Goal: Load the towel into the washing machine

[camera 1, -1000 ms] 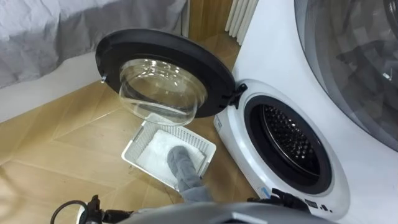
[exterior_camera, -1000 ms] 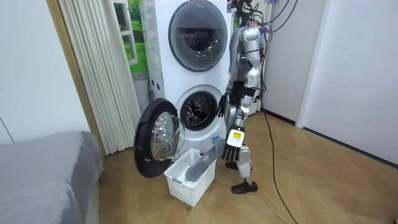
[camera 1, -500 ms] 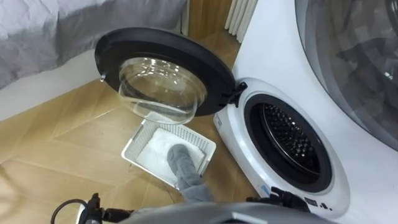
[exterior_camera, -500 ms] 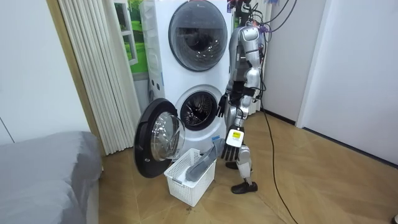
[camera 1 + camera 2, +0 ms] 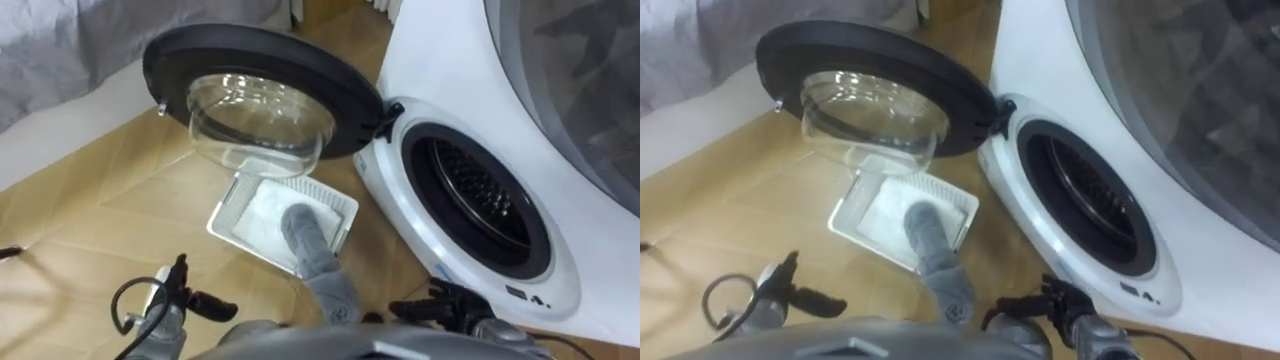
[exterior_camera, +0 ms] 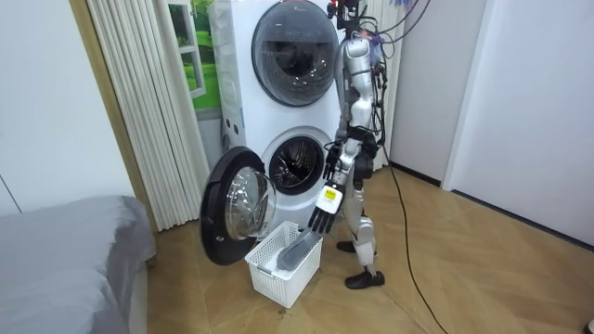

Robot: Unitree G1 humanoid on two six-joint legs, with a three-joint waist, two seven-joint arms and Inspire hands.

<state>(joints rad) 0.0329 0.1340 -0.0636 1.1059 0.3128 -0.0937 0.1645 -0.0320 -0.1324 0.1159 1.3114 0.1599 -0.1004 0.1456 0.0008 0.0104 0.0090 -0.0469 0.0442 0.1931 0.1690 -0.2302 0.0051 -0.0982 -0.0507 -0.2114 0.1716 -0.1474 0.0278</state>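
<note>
At the front of the washing machine (image 5: 430, 70), I stand upright on the wooden floor (image 5: 90, 220), with the machine body at my 3 o'clock.

Layout from the eye views:
- door (image 5: 255, 58): swung wide open, at 11 o'clock, glass bowl facing down and towards me.
- drum opening (image 5: 478, 195): at 2 o'clock, with the dark perforated drum visible inside.
- basket (image 5: 228, 218): white, on the floor at 12 o'clock, just below the door's glass.
- towel (image 5: 308, 238): grey, lying in the basket, one end draped over the near rim and running towards me. Not in the machine.
- bed cover (image 5: 70, 40): grey, at 10 o'clock, well apart from the basket.

Hands:
- my left hand (image 5: 205, 301): low at 7 o'clock, fingers straight, holding nothing. It is apart from the towel. The room view shows it hanging over the basket's near side, fingers spread.
- my right hand (image 5: 432, 305): low at 5 o'clock, fingers loosely extended, empty, beside the machine's front.
</note>
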